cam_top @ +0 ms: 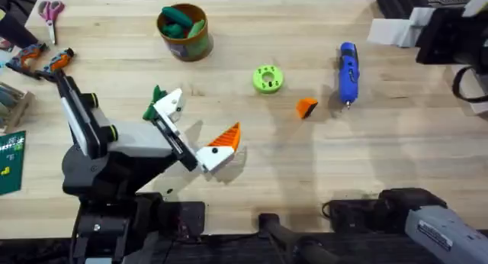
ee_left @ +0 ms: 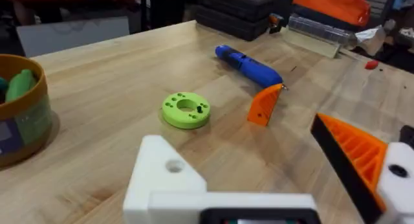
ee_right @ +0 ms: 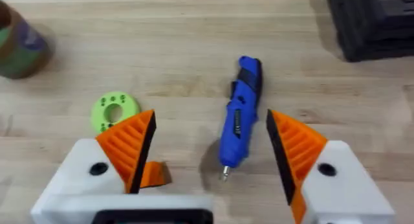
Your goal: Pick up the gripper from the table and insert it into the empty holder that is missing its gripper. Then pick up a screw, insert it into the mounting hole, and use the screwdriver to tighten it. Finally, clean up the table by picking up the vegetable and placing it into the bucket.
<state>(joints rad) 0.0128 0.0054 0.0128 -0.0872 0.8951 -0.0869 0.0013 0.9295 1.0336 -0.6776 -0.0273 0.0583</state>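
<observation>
Wooden table [cam_top: 396, 157] — pale planks — bears screwdriver [cam_top: 348, 72] and bucket [cam_top: 185, 33].

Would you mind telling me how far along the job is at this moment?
Nothing looks done. The orange fingertip lies on the table, the white holder is bare, and the blue screwdriver lies untouched. The right gripper hangs open above the screwdriver, holding nothing. Insertion, screwing and binning the vegetable remain.

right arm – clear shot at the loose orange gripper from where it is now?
Probably yes. The right gripper hangs open above the table, the orange gripper lying on bare wood just beside one finger. The screwdriver lies close by, apart from it, so a careless descent might nudge that.
</observation>
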